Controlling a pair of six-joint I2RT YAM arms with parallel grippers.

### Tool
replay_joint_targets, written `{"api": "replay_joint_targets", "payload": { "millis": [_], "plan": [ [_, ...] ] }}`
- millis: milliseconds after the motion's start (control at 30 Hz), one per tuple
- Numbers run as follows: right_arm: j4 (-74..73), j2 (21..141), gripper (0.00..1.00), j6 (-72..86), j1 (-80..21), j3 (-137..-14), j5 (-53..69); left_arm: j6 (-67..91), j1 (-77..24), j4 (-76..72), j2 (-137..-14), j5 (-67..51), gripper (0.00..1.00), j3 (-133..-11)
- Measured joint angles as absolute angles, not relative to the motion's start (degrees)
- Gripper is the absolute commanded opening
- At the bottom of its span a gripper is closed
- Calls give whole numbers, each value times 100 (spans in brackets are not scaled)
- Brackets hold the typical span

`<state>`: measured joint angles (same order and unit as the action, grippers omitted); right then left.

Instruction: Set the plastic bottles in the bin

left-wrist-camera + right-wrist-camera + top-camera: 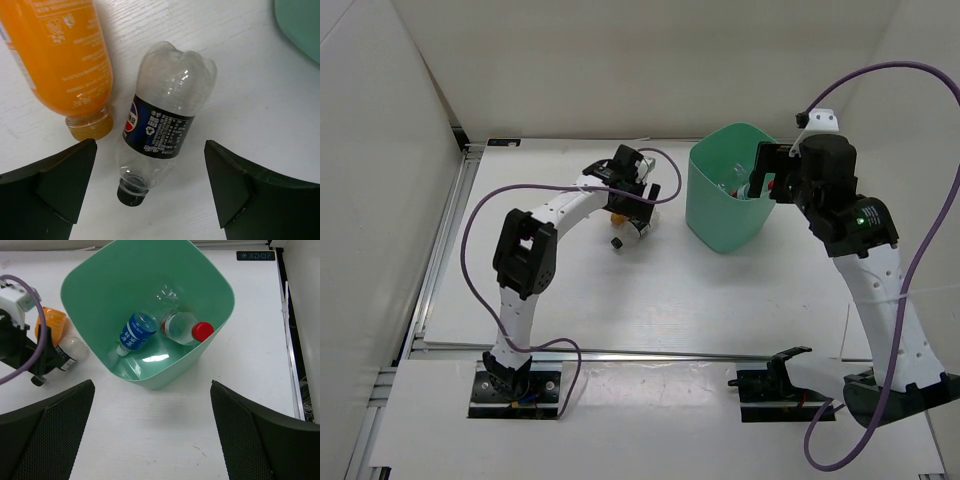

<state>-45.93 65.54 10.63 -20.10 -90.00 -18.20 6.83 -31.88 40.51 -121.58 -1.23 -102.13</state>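
Field read: a robotics lab test cell, not a home or a shop. Plain white panels (380,150) wall in a white counter (640,300) on three sides. An aluminium rail (440,250) runs along the counter's left edge. We note two white-and-black robot arms, the left arm (525,260) and the right arm (880,290), fixed at the near edge on black base plates (515,392). Purple cables (467,232) loop loose from each arm. In the right wrist view, a small dark label (255,255) reading XDOF sits at the counter's far edge.
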Motion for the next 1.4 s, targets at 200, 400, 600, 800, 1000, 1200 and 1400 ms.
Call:
{"api": "replay_joint_targets", "payload": {
  "millis": [200,400,600,800,1000,1200,1400],
  "plan": [
    [-4560,6560,100,1059,-2010,-8868,-1684,722,-3100,4099,-12409,-349,100,-10746],
    [-4482,6528,100,1076,-2010,-8783,-1610,805,-3118,4023,-12827,-565,100,-11251],
    [-4493,6495,100,1074,-2010,-8632,-1594,893,-3188,4038,-12912,-784,100,-11163],
    [-4488,6407,100,1028,-2010,-8593,-1621,954,-3210,4021,-12912,-965,100,-10916],
    [-4488,6359,100,1007,-2010,-8471,-1638,1020,-3208,4005,-12988,-1013,95,-10822],
    [-4495,6348,100,1015,-2010,-8326,-1629,1063,-3208,3975,-12997,-1105,63,-10663],
    [-4486,6348,100,1026,-2010,-8270,-1632,1111,-3208,3844,-12964,-1144,37,-10569]
  ]
}}
